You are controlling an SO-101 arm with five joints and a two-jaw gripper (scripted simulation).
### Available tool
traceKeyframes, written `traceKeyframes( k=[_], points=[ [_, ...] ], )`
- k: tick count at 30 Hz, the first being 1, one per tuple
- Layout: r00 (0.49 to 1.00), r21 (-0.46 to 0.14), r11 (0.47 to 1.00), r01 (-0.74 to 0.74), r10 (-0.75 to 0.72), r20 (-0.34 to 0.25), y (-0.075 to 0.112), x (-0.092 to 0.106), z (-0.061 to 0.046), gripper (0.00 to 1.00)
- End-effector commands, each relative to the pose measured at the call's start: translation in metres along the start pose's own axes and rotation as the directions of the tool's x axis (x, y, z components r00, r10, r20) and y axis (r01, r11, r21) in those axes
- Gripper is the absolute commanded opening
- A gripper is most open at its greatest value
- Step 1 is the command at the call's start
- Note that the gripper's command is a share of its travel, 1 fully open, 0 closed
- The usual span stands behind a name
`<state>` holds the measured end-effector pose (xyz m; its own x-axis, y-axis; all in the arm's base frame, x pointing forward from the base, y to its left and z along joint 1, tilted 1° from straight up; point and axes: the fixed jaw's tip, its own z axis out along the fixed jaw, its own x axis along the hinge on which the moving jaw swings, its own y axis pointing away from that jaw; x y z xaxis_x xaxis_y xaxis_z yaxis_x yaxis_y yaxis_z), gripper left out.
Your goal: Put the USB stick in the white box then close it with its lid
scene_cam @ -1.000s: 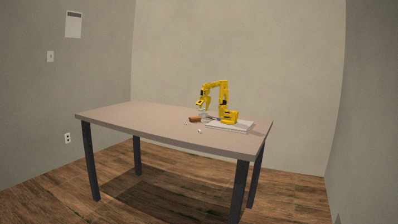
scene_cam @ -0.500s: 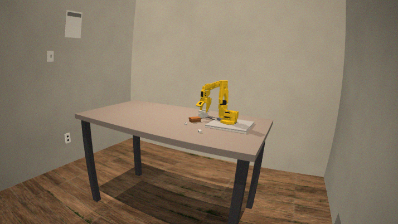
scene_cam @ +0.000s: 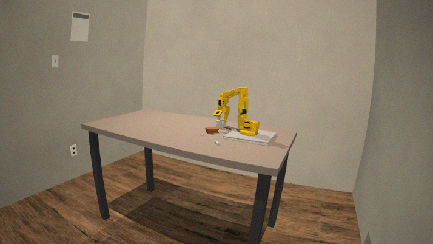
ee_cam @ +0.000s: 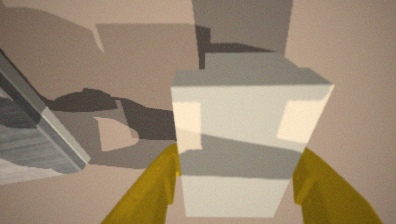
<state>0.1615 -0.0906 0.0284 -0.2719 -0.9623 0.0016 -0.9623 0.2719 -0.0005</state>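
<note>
I've got the gripper (ee_cam: 235, 190) clamped on the lid (ee_cam: 245, 135), hovering right over the white box (scene_cam: 220, 124), stick presumably inside already, so next I just lower it square.

The gripper (scene_cam: 222, 119) is closed on the white lid (ee_cam: 245, 145), which fills the space between its fingers and hides the white box (scene_cam: 220, 124) directly beneath. Close beside the gripper, toward the bench's (scene_cam: 157, 127) near edge, a brown block (scene_cam: 211, 130) narrows the passage. On its other side the arm's grey base plate (scene_cam: 267, 138) blocks low travel. Two small white pieces (scene_cam: 217, 142) lie farther out. Beyond those, the bench surface stretches bare away from the arm.
</note>
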Motion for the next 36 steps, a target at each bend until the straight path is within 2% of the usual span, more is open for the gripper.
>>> traceKeyframes(
  k=[1, 36],
  points=[
    [1.0, 0.013, 1.0, -0.001, 0.001, -0.001, 0.0005, 0.0002, -0.0015, 0.23],
    [1.0, 0.038, 0.999, -0.001, 0.001, -0.007, 0.0003, 0.0003, -0.001, 0.23]
  ],
)
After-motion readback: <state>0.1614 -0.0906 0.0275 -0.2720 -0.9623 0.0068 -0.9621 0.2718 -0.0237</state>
